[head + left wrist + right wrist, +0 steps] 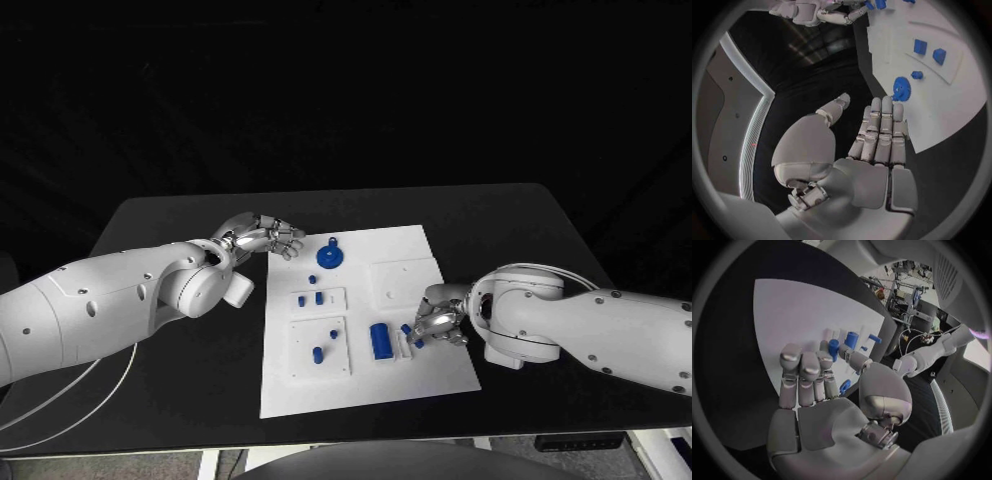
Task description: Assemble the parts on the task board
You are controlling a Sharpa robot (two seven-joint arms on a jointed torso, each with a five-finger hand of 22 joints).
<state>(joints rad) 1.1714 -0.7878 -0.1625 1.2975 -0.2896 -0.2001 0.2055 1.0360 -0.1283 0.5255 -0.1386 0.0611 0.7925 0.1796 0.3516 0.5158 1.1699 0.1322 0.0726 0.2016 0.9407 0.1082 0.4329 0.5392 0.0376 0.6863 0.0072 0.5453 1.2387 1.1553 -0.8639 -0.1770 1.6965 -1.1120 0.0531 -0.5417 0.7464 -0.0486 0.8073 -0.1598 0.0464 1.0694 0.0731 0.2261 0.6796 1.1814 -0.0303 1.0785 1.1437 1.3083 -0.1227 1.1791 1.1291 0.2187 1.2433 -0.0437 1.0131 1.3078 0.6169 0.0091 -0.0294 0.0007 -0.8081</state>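
Parts: about seven blue pieces on the board (433, 378). Left hand (261, 237) empty, fingers apart, off its far-left corner. Right hand (437, 326) pinches a blue part (845, 386) near the right edge.

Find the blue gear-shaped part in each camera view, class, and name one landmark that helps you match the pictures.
Head view: the blue gear lies near the far end of the task board, right of the left hand.
Left wrist view: the gear lies on the board beyond the fingertips.
Right wrist view: I cannot pick it out.
Shared landmark: the white task board.
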